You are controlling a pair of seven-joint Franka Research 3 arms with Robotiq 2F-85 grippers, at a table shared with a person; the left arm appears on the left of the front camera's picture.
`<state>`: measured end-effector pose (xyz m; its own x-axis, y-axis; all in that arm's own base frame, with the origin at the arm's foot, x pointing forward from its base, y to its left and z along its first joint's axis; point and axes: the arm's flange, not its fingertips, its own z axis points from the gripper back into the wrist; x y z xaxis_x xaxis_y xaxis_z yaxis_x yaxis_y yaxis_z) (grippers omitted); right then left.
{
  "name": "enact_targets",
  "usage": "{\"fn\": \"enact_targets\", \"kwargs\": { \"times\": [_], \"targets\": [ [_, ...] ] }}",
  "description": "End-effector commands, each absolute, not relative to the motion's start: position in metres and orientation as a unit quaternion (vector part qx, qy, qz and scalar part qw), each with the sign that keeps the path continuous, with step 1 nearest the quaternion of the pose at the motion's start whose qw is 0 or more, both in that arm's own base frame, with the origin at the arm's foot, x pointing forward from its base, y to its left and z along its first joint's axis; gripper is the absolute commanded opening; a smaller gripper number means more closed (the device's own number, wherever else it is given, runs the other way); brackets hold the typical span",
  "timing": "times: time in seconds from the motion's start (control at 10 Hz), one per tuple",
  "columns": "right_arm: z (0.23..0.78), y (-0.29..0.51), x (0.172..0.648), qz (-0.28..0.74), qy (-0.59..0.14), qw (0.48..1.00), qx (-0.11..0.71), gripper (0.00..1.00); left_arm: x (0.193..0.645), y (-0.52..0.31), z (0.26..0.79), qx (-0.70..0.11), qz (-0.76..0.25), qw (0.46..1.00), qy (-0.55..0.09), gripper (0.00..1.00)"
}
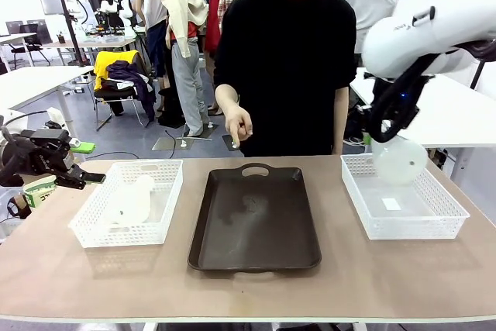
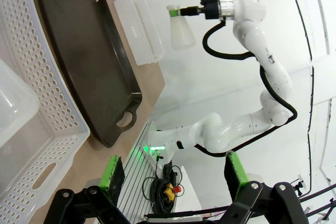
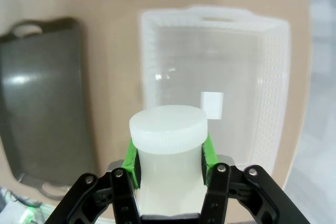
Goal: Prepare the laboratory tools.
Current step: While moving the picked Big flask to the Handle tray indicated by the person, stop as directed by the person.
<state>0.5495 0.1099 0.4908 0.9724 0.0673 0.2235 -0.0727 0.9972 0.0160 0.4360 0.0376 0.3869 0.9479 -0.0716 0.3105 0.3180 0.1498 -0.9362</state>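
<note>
Left basket [image 1: 116, 234]: flask 1 [image 1: 132, 199]. Right tool [image 3: 169, 153] grips flask 2 [image 3: 167, 127] over right basket [image 3: 274, 77].

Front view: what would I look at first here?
A frosted flask hangs above the right basket, pinched at its neck by the right arm's fingers. A big dark tray lies mid-table, and another flask lies in the left basket.

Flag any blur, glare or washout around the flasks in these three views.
Front view: sharp, evenly lit; faint sheen on the tray; left flask barely stands out from its white left basket. Left wrist view: background blown out white, wide-angle bending, held flask yet legible. Right wrist view: held flask's top fairly crisp, tray and right basket behind it soft.
</note>
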Motion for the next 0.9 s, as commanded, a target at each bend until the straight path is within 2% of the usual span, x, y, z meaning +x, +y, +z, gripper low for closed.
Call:
{"fn": "enact_targets", "kwargs": {
  "times": [0.0, 0.4, 0.8],
  "targets": [
    [0.498, 0.16, 0.57, 0.057, -0.113, 0.992, 0.0, 0.0, 0.436, 0.039, 0.389, -0.639, -0.131, 0.752, -0.099, 1.0],
    [0.492, 0.257, 0.603, 0.11, -0.101, 0.989, 0.023, 0.0, 0.436, 0.039, 0.389, -0.639, -0.131, 0.752, -0.099, 1.0],
    [0.444, 0.319, 0.615, 0.126, -0.05, 0.99, 0.032, 0.0, 0.436, 0.039, 0.389, -0.639, -0.131, 0.752, -0.099, 1.0]
  ]
}}
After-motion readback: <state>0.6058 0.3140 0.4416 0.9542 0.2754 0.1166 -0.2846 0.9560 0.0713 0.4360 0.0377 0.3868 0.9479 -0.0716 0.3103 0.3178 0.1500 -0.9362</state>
